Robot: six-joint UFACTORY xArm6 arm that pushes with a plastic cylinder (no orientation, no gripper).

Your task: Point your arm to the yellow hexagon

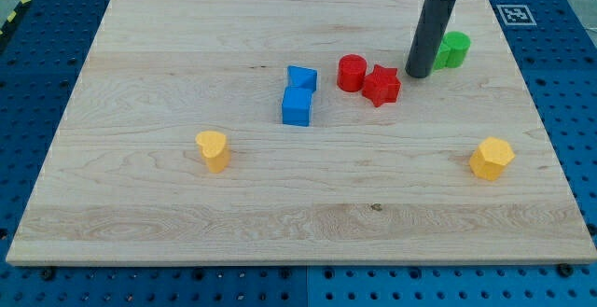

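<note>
No jaws on this rig to report as wide, narrow or holding anything; I am driving a straight dark rod, and my tip (417, 75) sits on the bench (140, 232) near the view's top right. It is touching or just beside a green block, which stands on its right, partly hidden behind the rod, with the green cylinder just beyond. Just to the left of my tip is the red star (381, 85), and touching that on its far side the red cylinder (351, 72). Further left again are two blue blocks, a blue cube (297, 106) with a second blue block (302, 77) right behind it, shape unclear. Well away, toward the view's lower left, stands a yellow heart (214, 149).

My target, the yellow hexagon (491, 158), lies apart from everything else near the bench's right edge, below and to the right of my tip, with open wood between us.

I judge it a small, rigid, light plastic piece that will slide easily on the smooth wood at the slightest nudge. There is nothing to take hold of it with; I only need to bring my tip up beside one of its flat sides, and ease off before contact.

It looks bright yellow, squat, with a flat six-sided top and faceted walls, upright and unobstructed.
</note>
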